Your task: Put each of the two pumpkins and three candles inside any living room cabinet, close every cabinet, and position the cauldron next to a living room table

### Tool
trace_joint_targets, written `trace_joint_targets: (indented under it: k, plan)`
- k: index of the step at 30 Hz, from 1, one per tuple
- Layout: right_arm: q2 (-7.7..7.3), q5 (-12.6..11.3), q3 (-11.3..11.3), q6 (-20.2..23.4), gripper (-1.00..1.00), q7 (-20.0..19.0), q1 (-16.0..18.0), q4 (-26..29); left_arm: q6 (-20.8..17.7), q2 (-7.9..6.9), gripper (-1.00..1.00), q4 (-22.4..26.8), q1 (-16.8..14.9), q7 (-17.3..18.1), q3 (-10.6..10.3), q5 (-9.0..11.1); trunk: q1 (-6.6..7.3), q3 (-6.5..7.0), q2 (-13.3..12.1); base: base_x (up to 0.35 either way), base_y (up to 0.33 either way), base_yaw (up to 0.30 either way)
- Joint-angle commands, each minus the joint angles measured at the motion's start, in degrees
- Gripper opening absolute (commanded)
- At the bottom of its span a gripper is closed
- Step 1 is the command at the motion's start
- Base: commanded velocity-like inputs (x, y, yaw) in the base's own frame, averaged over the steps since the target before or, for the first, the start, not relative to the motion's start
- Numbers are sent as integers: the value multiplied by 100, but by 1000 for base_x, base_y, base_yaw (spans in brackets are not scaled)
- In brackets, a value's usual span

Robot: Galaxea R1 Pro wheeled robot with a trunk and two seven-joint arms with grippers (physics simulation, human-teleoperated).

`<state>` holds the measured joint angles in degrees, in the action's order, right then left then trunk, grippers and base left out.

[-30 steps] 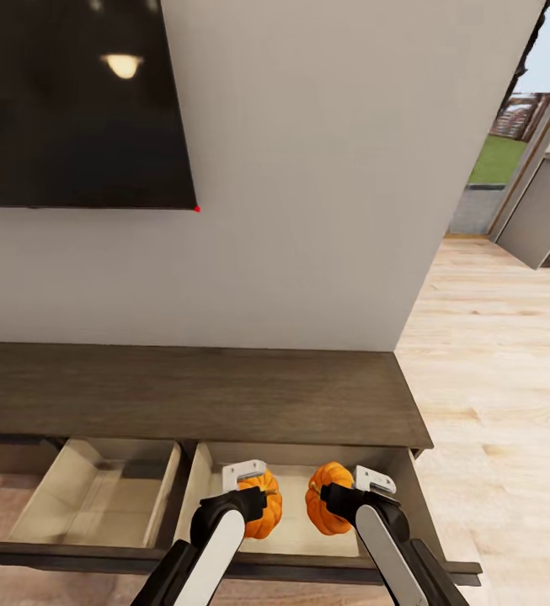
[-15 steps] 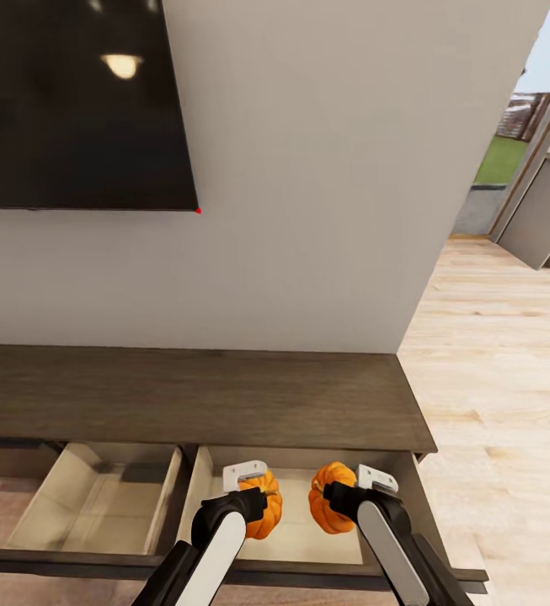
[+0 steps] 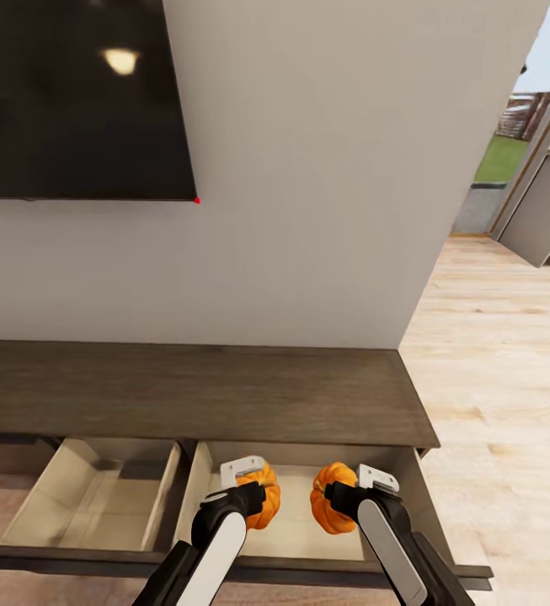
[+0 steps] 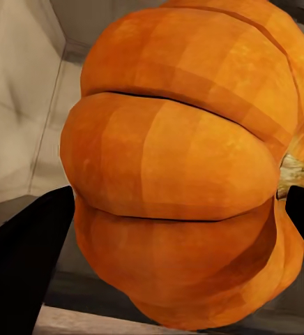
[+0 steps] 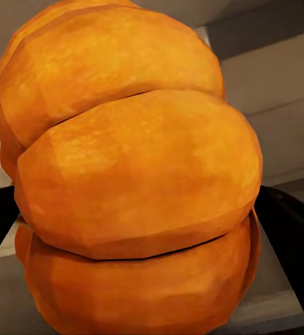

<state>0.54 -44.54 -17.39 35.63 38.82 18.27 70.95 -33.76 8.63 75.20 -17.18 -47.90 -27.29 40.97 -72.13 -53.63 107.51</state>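
The long dark-brown cabinet (image 3: pixel 190 396) stands against the wall with two pale-lined drawers pulled out. Over the right drawer (image 3: pixel 296 526) my left gripper (image 3: pixel 253 497) is shut on an orange pumpkin (image 3: pixel 264 498), and my right gripper (image 3: pixel 340 498) is shut on a second pumpkin (image 3: pixel 329 498). Both pumpkins hang inside the drawer's opening, side by side and slightly apart. Up close, the left pumpkin (image 4: pixel 180 167) shows its stem between dark fingers (image 4: pixel 23 265), and the right pumpkin (image 5: pixel 134 174) sits between dark fingers (image 5: pixel 288 237). Candles, cauldron and table are out of view.
The left drawer (image 3: pixel 89 497) is open with nothing in it. A black TV screen (image 3: pixel 77 97) hangs on the white wall above the cabinet. Light wood floor (image 3: pixel 502 379) opens to the right toward a doorway.
Both grippers with their pumpkins sit in about the same place in the right drawer. The head camera has shifted slightly, moving the whole picture.
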Motion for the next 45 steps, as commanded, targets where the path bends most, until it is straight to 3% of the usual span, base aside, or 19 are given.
trace_joint_targets:
  k: [1,37,42,45]
  plan:
    - [-1,-46,-6,5,-100,64,4,7,28,-2,-100,5,-5,-62,-10,23,-22,-23,44,0,0,0]
    - [7,-45,-10,5,-100,67,2,6,98,-1,-100,37,-5,-62,-39,-22,-813,-669,1488,0,0,0]
    - [6,-38,-10,5,-100,66,1,6,102,-2,-100,45,-5,-64,-45,-26,-813,-669,1488,0,0,0]
    - [6,-38,-8,5,-100,68,1,6,106,-8,-100,59,-5,-74,-239,-28,-813,-669,1488,0,0,0]
